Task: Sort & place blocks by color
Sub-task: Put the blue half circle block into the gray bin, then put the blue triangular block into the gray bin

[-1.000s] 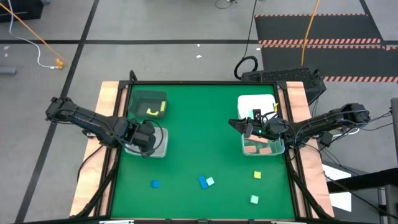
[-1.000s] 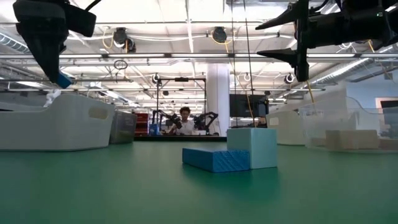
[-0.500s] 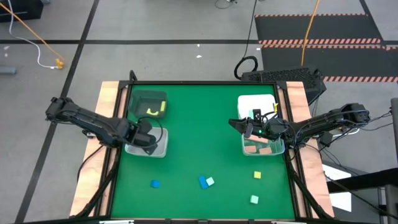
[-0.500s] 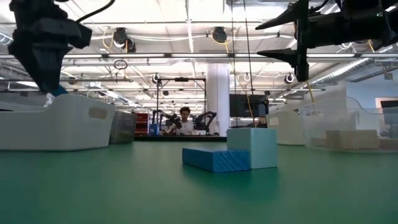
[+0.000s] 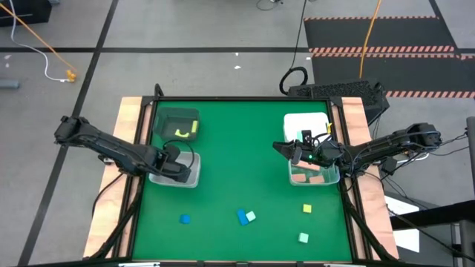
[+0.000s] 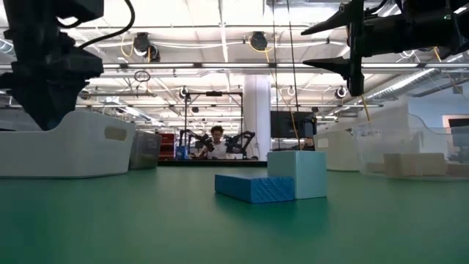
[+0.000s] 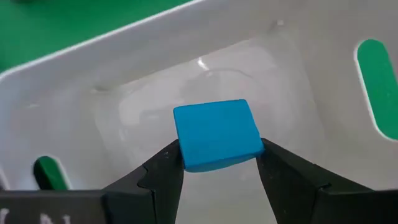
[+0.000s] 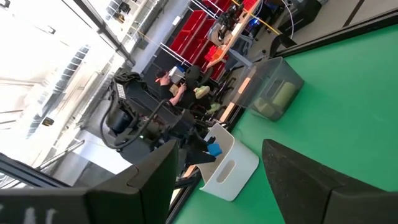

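The sort was found to be partly done. A blue block (image 7: pixel 216 134) was held between the fingers of the left gripper (image 7: pixel 217 163), directly over the floor of a white bin (image 7: pixel 112 74), which lay just beneath the gripper and looked otherwise bare in the left wrist view. The block had not yet been let go.

The right gripper (image 5: pixel 286 150) was held above the far edge of a clear bin (image 5: pixel 334 176), its fingers spread wide and nothing between them. Salmon-pink blocks (image 5: pixel 309 178) were seen in that bin, just beside and below the gripper. A yellow-green piece (image 5: pixel 183 132) lay in a dark bin (image 5: pixel 157 119), beyond the left gripper.

Five blocks were left loose on the green tabletop (image 5: pixel 237 148), well apart from both grippers: a small blue block (image 5: pixel 185 219), a blue bar (image 5: pixel 243 217) touching a mint-green cube (image 5: pixel 251 216), a yellow block (image 5: pixel 306 209) and a second mint-green block (image 5: pixel 303 237). Roughly half the work was judged to remain.
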Motion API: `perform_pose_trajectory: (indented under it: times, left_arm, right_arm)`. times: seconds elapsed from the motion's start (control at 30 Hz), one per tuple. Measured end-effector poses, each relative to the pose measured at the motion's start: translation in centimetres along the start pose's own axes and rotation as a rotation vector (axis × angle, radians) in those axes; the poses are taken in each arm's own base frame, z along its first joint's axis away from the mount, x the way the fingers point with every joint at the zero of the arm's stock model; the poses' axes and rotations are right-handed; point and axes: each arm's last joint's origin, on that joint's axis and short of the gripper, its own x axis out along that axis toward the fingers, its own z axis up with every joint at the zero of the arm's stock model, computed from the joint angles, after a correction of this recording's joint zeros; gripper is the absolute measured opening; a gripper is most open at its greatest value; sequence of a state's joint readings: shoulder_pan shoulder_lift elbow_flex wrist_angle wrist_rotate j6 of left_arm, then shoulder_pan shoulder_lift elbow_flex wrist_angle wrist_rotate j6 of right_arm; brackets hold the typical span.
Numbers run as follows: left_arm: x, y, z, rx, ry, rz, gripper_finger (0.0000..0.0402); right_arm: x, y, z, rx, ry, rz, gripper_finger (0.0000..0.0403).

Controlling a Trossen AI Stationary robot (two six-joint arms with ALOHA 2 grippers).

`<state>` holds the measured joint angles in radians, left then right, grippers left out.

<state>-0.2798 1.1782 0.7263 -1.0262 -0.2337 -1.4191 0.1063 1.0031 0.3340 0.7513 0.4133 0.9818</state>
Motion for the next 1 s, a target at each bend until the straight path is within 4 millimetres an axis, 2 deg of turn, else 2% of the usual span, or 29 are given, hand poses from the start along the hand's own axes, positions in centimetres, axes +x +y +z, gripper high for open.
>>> perform_pose_trajectory:
  times: [0.3, 0.53, 0.9, 1.0]
  left_arm:
    - [0.6, -0.5, -0.1, -0.019, -0.006, -0.076, 0.019]
    - [0.6, -0.6, -0.1, -0.021, -0.006, -0.084, 0.0213]
    - [0.5, -1.6, 0.1, -0.053, -0.025, -0.183, 0.0294]
    - [0.0, -2.1, 0.1, 0.014, -0.048, -0.261, 0.0307]
  right_arm:
    - [0.0, 0.0, 0.0, 0.0, 0.0, 0.001, 0.0224]
    - [0.0, 0.0, 0.0, 0.0, 0.0, 0.0, 0.0224]
    - [0.0, 0.0, 0.0, 0.0, 0.0, 0.0, 0.0224]
    - [0.0, 0.0, 0.0, 0.0, 0.0, 0.0, 0.0224]
